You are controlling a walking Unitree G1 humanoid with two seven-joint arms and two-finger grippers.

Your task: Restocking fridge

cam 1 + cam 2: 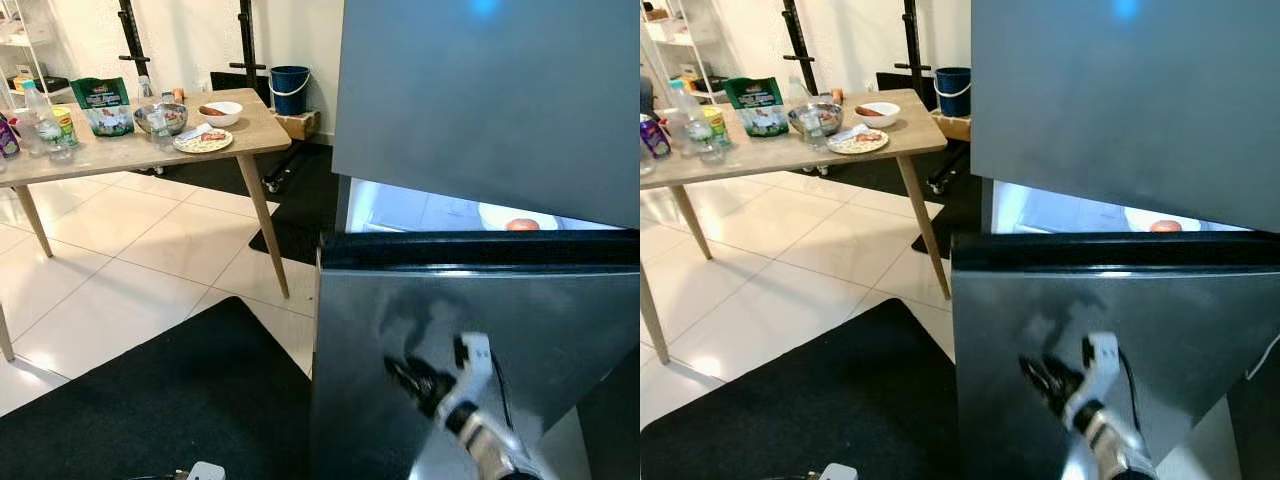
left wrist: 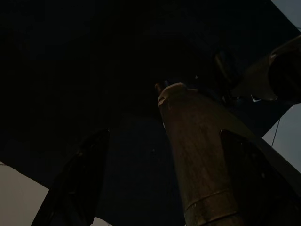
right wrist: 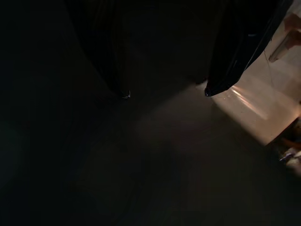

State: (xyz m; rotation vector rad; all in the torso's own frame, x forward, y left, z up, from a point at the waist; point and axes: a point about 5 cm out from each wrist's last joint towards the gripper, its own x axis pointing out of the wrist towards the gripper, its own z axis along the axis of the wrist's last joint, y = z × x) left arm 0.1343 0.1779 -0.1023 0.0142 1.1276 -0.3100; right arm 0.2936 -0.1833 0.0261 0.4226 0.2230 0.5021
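Nearest to me, I am seeing my right gripper (image 1: 412, 378) hovering low against the grey face of the fridge door (image 1: 560, 330), silver wrist below it; in the right wrist view its two black fingers (image 3: 225, 56) are standing apart over a dark surface. The left wrist view is very dark: the left gripper (image 2: 160, 188) is showing its jaws spread, with part of my own base showing beyond them, down by the floor. A black mat (image 1: 170, 400) is lying on the white tiled floor (image 1: 120, 280) beside the fridge. Above the door's black top edge, the lit fridge interior (image 1: 420, 212) is showing through a gap, with something reddish (image 1: 522, 225) inside. Farther off to my left, a wooden tabletop (image 1: 250, 135) is carrying a plate (image 1: 203, 141), a white bowl (image 1: 220, 113), a metal bowl (image 1: 160, 119), a green bag (image 1: 100, 98) and clear bottles (image 1: 38, 118). A blue bucket (image 1: 289, 90) is standing against the far wall.
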